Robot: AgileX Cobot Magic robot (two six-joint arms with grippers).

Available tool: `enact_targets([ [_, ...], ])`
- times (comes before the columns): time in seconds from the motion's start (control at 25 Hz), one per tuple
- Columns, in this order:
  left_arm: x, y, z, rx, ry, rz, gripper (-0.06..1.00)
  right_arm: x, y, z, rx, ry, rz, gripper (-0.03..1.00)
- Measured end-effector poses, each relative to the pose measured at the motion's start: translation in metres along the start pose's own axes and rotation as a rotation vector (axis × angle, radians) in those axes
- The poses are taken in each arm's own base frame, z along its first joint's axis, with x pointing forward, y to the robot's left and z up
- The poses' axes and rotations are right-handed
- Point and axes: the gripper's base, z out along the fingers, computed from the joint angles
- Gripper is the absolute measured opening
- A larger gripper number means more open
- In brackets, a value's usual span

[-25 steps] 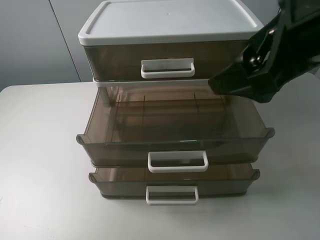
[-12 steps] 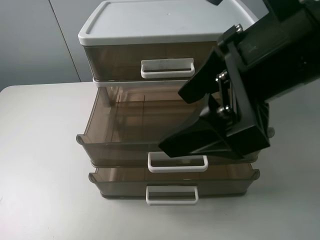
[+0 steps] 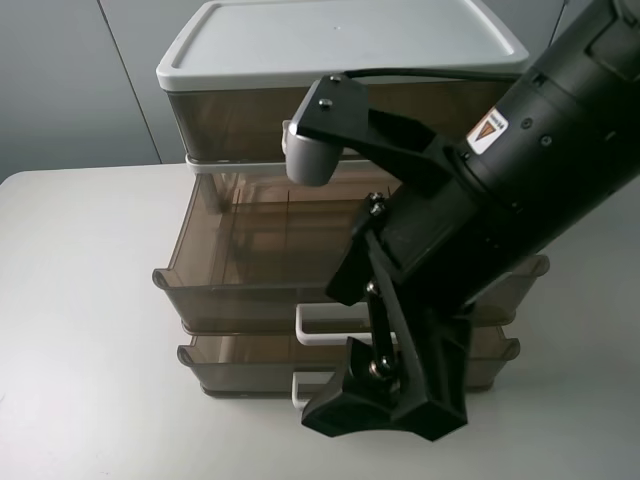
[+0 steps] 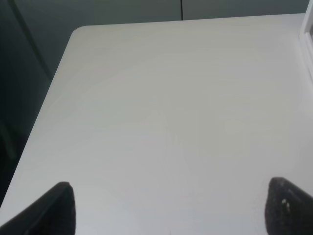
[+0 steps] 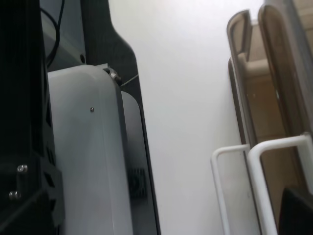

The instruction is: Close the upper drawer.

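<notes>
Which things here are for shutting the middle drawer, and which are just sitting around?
For the job:
middle smoky-brown plastic drawer, pulled out
its chunky white loop handle
right black gripper, low in front of the drawers

Just there:
top drawer under the white lid
bottom drawer
white table
left gripper, open above the table

White table (image 3: 80, 350), drawer unit (image 3: 340, 40) standing on it

Upper drawer (image 3: 240, 290) above lower drawer (image 3: 235, 365) on table (image 3: 80, 300); right claw (image 3: 385, 405) just in front of both.
</notes>
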Motion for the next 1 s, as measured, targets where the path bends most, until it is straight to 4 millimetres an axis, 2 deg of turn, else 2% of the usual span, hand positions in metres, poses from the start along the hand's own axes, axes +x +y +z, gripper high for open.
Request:
enact_targets([
  [0.16,0.0,0.0,0.0,0.0,0.0,0.0,0.74,0.001,0.0,0.012,-0.011,0.053,-0.002,0.7],
  [0.48,0.0,0.0,0.0,0.0,0.0,0.0,0.74,0.007,-0.02,0.029,0.11,0.157,0.01,0.7],
  [0.64,0.0,0.0,0.0,0.0,0.0,0.0,0.74,0.009,-0.026,0.032,0.163,0.198,0.024,0.7],
  [1.0,0.0,0.0,0.0,0.0,0.0,0.0,0.74,0.002,-0.042,0.031,0.338,0.123,-0.037,0.7],
])
